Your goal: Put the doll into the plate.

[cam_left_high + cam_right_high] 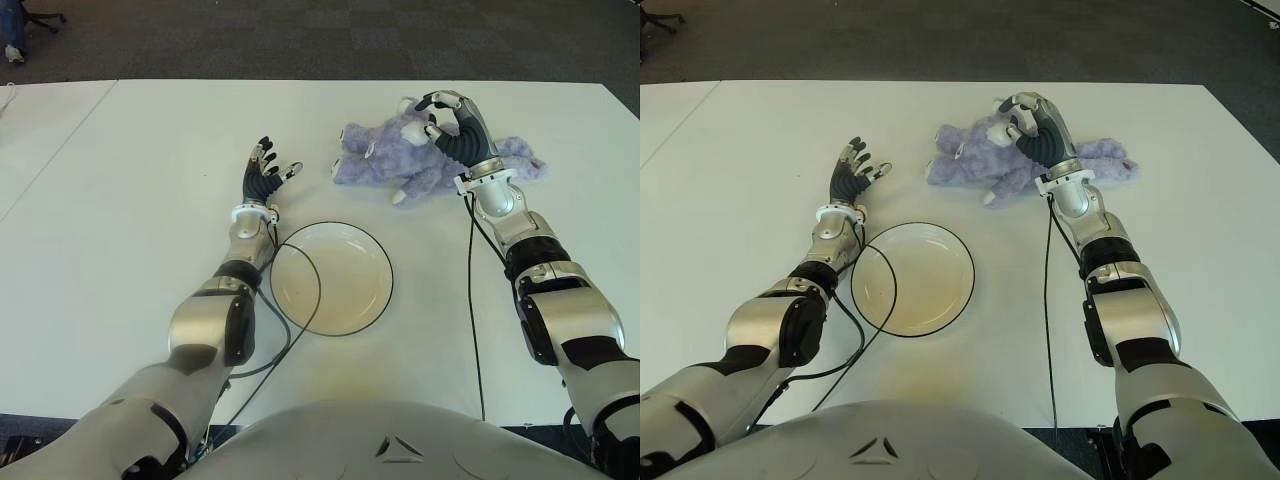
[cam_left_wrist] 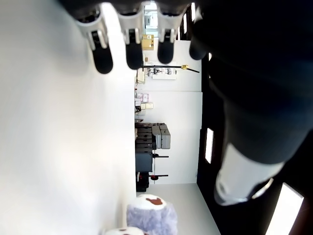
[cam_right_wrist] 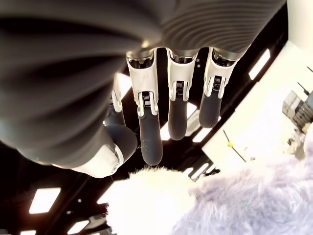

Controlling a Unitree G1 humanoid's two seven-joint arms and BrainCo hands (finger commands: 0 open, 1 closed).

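The doll [image 1: 430, 155] is seen lying on the worktop [image 1: 120, 200] at one o'clock from the plate [image 1: 331, 277]. The right hand [image 1: 455, 125] is poised over it, fingers [image 3: 149, 142] extended, nothing gripped. Only loose fur may be pinched, so it could slip. The left hand [image 1: 265, 175] is spread at ten o'clock.

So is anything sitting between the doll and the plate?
Nothing visible. Only bare white table lies between the purple plush doll and the plate. The right robot hand is over the doll, fingers open.
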